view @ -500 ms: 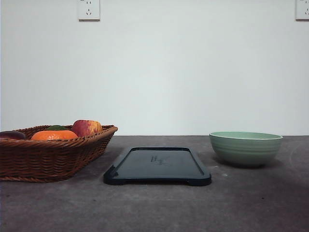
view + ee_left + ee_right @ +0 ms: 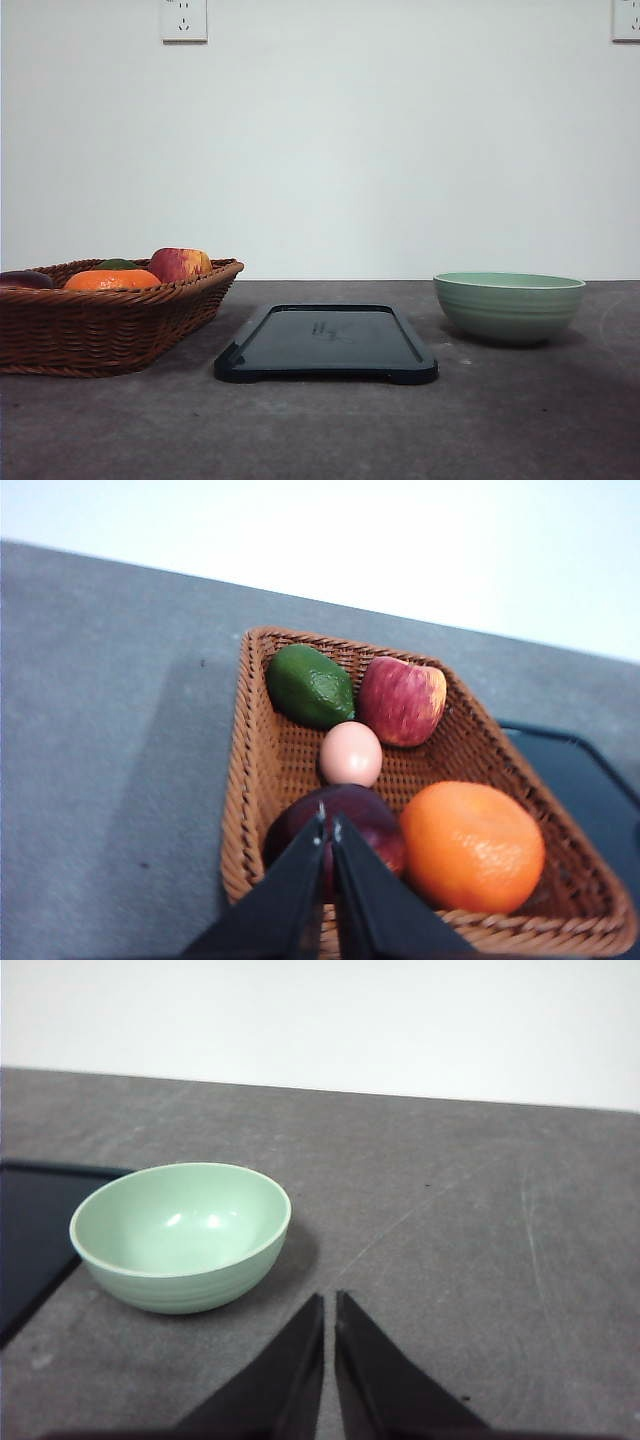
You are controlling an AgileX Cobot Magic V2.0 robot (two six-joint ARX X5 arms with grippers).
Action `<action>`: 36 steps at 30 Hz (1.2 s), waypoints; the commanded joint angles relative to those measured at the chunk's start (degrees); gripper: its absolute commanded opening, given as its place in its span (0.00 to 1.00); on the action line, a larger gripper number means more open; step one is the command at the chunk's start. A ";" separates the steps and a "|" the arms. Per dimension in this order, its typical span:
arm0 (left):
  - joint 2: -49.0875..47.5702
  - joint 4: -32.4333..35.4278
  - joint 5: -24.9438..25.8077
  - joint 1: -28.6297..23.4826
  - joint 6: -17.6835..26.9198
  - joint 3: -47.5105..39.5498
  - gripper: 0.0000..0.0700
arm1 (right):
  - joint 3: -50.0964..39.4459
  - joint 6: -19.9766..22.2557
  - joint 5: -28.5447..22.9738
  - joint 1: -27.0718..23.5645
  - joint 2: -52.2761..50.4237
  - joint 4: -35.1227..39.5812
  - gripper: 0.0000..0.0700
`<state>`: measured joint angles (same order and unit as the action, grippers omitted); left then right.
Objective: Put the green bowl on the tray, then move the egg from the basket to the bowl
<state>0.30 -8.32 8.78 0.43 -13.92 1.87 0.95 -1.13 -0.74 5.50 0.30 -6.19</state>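
Bowl placement not yet begun: green bowl point(image 2: 509, 306) sits empty on the grey counter point(image 2: 320, 430), right of the tray point(image 2: 325, 345) and apart from it, with the basket point(image 2: 110, 320) on the tray's left. Right hand point(image 2: 329, 1305) hangs above bare counter to the near right of the bowl, fingers pressed together, holding nothing. Left hand point(image 2: 328, 825) is likewise closed and empty, poised in front of the basket's near end, which holds a dark red fruit point(image 2: 335, 835); the egg point(image 2: 351, 753) lies mid-basket among an avocado point(image 2: 310, 685), an apple point(image 2: 402, 700) and an orange point(image 2: 472, 845). Step in hand, by my reading: right arm takes the bowl. Suggested approach: spread the fingers, straddle the rim on the side nearest the hand (one finger inside, one outside), grip firmly since glazed ceramic may slip, lift clear of the tray's raised rim, and set down centred, as the bowl looks nearly as wide as the tray.
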 commanded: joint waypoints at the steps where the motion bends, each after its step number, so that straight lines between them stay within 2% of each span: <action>1: -0.09 0.70 -0.20 0.00 -8.22 -1.07 0.00 | -0.23 -4.84 -0.41 -0.07 -0.09 0.66 0.01; 4: -0.09 0.73 -0.22 0.00 -14.39 -1.07 0.00 | -0.20 -10.29 -0.41 -0.04 -0.09 1.69 0.01; 8: -0.09 1.76 -0.22 0.00 -16.79 -1.07 0.00 | -0.17 -16.83 -0.31 -0.02 -0.09 4.54 0.01; 10: -0.09 4.24 -0.22 0.00 -19.55 -1.07 0.00 | -0.09 -17.83 0.83 -0.02 -0.09 5.40 0.01; 12: -0.09 7.86 -0.22 0.00 -20.41 -1.07 0.00 | -0.08 -17.83 2.44 0.00 -0.09 6.39 0.01; 15: -0.09 11.39 -0.64 0.00 -19.66 -0.60 0.00 | 0.85 -17.64 3.54 0.00 -0.02 6.86 0.01; 20: 0.30 9.66 -1.97 0.00 -18.26 3.63 0.00 | 6.13 -15.82 3.52 -0.02 1.91 3.42 0.01; 23: 1.73 5.90 -1.97 0.00 -13.55 7.98 0.00 | 9.80 -15.69 3.72 0.00 4.79 1.28 0.01; 26: 4.85 1.11 -2.36 0.00 -10.25 13.14 0.00 | 13.61 -13.83 3.74 0.00 8.68 -0.45 0.01; 32: 14.66 -5.75 -2.34 0.00 -6.94 22.71 0.00 | 20.36 -11.35 3.90 0.00 17.20 -3.55 0.01; 36: 22.97 -8.89 -1.95 0.02 -3.98 28.72 0.00 | 23.52 -10.57 5.99 0.05 23.06 -3.65 0.01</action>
<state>21.90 -17.43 6.62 0.43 -20.42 29.20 23.65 -12.81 5.01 5.52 22.51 -9.99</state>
